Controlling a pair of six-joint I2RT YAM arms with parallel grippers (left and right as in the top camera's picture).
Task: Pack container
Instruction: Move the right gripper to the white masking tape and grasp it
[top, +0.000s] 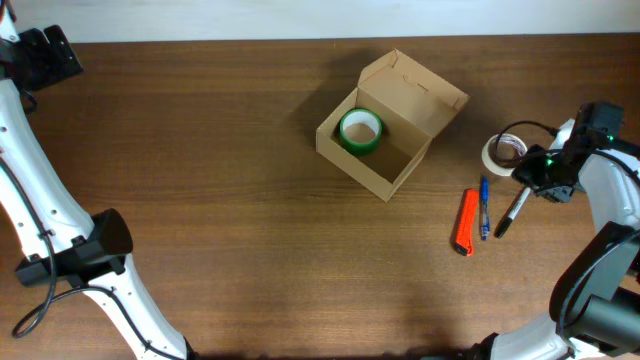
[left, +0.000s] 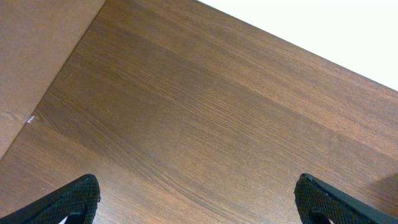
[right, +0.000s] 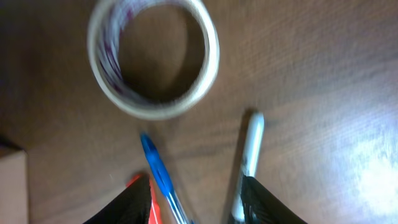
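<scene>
Container (top: 352, 166) centre-right on desk (top: 200, 150), flap up, green tape roll (top: 360, 131) inside; likely light, thin-walled, crushable; pinch a side wall, not the flap; left claw (left: 198, 198) wide; right claw (right: 196, 202) part-open above blue pen (right: 157, 171).

Your right wrist view is smeared: the tape roll (right: 153, 59), blue pen (right: 158, 174) and marker (right: 249, 149) show only soft outlines, and the bottom edge cuts off those 2 pens. A finger (right: 124, 208) hides most of the orange item (right: 153, 213). Your left wrist view clips the 2 fingertips (left: 81, 196) at its bottom edge.
</scene>
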